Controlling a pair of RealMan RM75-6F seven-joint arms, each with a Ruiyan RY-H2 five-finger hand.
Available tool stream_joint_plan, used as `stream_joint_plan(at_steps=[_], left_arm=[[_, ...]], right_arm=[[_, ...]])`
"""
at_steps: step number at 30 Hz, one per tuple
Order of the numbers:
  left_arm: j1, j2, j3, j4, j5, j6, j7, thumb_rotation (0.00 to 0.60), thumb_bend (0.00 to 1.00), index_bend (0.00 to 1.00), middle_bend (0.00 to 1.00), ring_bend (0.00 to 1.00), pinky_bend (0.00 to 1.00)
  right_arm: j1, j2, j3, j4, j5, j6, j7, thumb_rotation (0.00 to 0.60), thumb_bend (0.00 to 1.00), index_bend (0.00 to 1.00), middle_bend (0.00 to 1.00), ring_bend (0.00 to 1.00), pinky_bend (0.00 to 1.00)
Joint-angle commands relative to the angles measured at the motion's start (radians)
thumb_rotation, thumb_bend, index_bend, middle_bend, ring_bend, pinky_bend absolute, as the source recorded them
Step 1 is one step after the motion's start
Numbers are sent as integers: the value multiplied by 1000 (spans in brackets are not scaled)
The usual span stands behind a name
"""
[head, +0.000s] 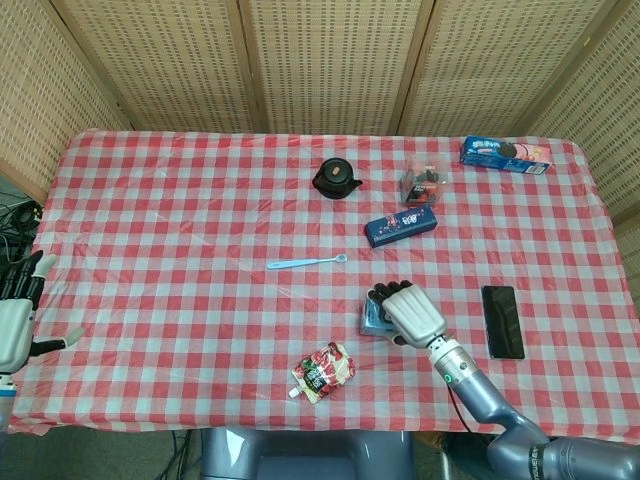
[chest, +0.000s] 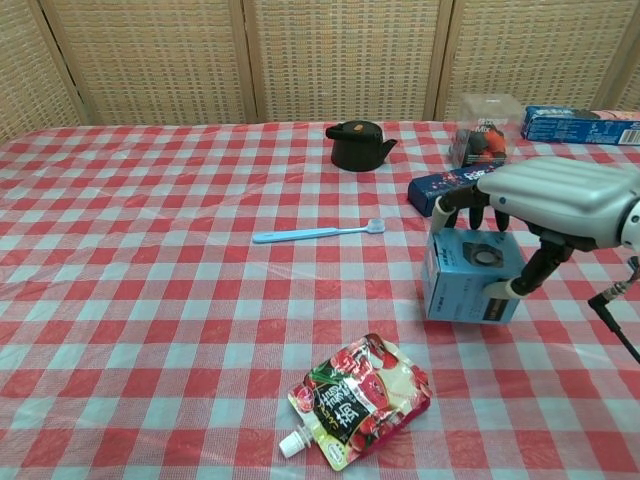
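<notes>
Nearest the front edge: red fruit-print drink pouch (chest: 358, 402) lying flat, spout toward the camera, untouched.

Right hand (chest: 545, 205) grips the small blue box (chest: 470, 277): fingers curled over its top and far side, thumb pressed on its near right face. The box is tilted, lifted just off the red-checked tablecloth (chest: 150, 300), just right of the pouch and a bit further back. In the head view the right hand (head: 412, 312) covers most of the box (head: 374, 318).

Left hand (head: 18, 318) is off the table's left edge, fingers spread, holding nothing, well apart from everything.

Black phone (head: 503, 321) lies flat to the right of the right hand, not touching.

Mid-table: light blue toothbrush (chest: 318, 233), lying crosswise.

Behind the box: dark blue carton (chest: 440, 187), then a clear tub of dark snacks (chest: 485, 132). Black teapot (chest: 357, 145) is left of those. Far right corner: blue biscuit box (chest: 580, 124).
</notes>
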Motion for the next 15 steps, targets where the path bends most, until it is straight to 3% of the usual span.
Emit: stream_joint_plan(at_steps=[1, 6, 8, 15], left_arm=[[0, 2, 0, -1, -2, 0, -3, 600, 0, 0, 0, 0, 0], [2, 6, -1, -4, -2, 3, -10, 600, 0, 0, 0, 0, 0], [1, 8, -1, -3, -4, 1, -12, 600, 0, 0, 0, 0, 0], [3, 8, -6, -4, -11, 9, -11, 600, 0, 0, 0, 0, 0]], right_arm=[[14, 51, 31, -68, 23, -16, 69, 600, 567, 366, 422, 366, 486], [84, 194, 105, -172, 147, -180, 214, 600, 604, 376, 426, 366, 485], [128, 250, 129, -184, 239, -319, 322, 600, 611, 377, 426, 367, 486], [222, 327, 121, -143, 324, -560, 404, 600, 665, 398, 442, 381, 486]])
